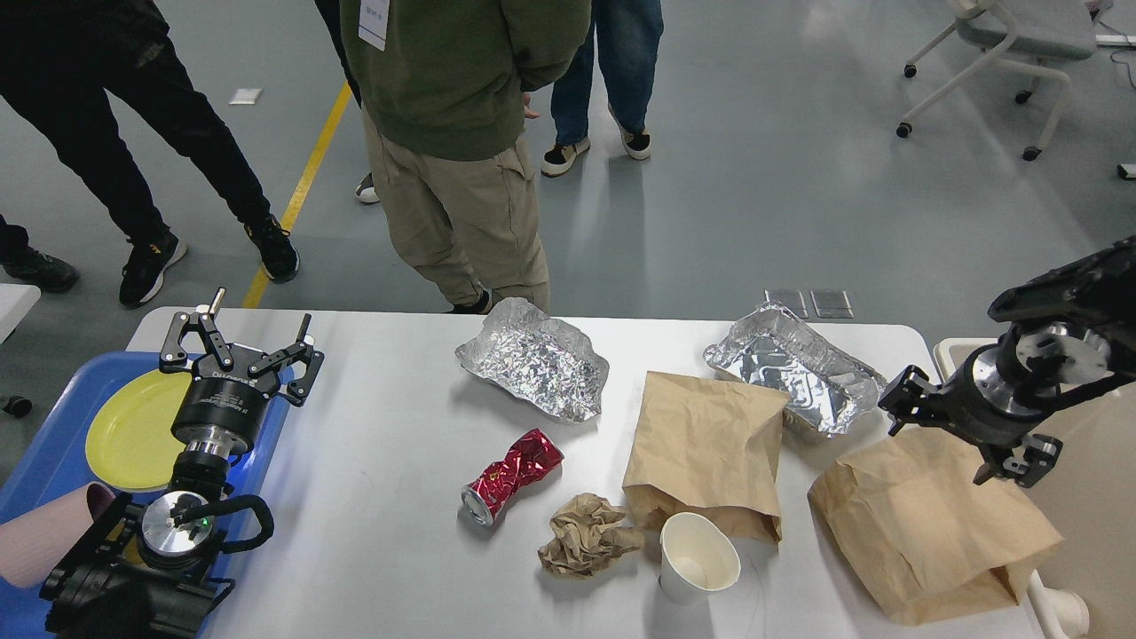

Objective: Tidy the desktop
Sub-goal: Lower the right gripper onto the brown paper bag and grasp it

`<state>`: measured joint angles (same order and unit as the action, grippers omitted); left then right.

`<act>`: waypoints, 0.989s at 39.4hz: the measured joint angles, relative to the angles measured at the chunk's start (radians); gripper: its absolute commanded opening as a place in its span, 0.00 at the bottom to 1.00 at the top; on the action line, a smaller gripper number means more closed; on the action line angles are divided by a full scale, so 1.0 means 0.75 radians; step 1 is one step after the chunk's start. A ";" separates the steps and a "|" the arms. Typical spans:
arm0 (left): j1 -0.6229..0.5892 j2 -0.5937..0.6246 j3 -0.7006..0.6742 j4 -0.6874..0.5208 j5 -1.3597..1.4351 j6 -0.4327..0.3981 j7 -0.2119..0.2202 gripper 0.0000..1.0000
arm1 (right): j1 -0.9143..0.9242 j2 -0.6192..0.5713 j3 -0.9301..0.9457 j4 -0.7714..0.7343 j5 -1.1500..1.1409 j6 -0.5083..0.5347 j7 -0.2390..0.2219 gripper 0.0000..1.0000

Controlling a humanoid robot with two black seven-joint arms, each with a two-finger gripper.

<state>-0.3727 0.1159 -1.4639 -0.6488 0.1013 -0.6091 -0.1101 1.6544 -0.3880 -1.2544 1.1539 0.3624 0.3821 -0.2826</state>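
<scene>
Head view: right gripper (963, 432) hangs splayed, empty, over the brown bag (932, 524); it likely needs lowering and closing. Left gripper (240, 342) gapes idle above the desktop (382, 444).

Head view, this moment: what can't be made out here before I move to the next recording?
- Beige bin: cut off by the right edge, contents hidden behind the right arm.
- Pink cup: cut off by the left edge, partly behind the left arm.
- Nearer paper bag: closed, contents unseen.
- Bystanders: heads cropped by the top edge.
</scene>
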 measured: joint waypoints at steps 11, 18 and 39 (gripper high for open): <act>0.000 -0.001 0.001 0.000 0.000 0.000 0.002 0.96 | -0.235 0.070 0.124 -0.256 0.150 -0.043 -0.016 0.96; 0.000 -0.001 0.001 0.000 0.000 0.000 0.002 0.96 | -0.373 0.122 0.181 -0.354 0.131 -0.053 -0.025 0.96; 0.000 -0.001 0.001 0.000 0.000 0.000 0.002 0.96 | -0.580 0.196 0.253 -0.375 0.073 -0.276 -0.024 0.33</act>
<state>-0.3728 0.1151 -1.4634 -0.6489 0.1012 -0.6090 -0.1089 1.2191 -0.2412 -1.0644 0.8724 0.4175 0.1755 -0.3006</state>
